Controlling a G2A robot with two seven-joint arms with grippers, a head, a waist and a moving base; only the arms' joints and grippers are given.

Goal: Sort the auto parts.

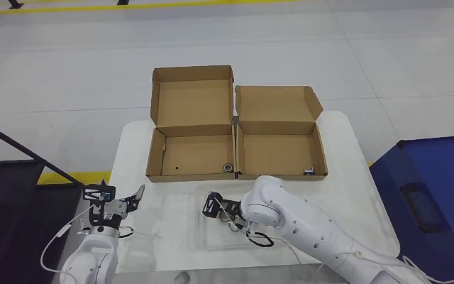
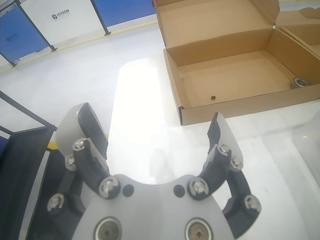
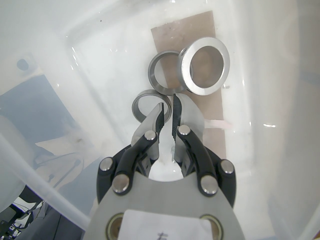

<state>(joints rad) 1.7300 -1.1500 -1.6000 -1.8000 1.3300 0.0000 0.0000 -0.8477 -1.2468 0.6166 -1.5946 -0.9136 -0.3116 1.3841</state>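
Right wrist view: right tool [image 3: 169, 100] has its fingers parted around one side of small ring [image 3: 137, 107]; its wall partly hidden.

White table [image 1: 135, 153] with rounded corners sits on a pale grey floor [image 1: 71, 71], with a yellow line [image 1: 177, 5] painted across the far side. Blue and white partition panels [image 2: 62, 23] on black posts stand beyond, plus a big blue container [image 1: 418, 192] just off the table's right edge.
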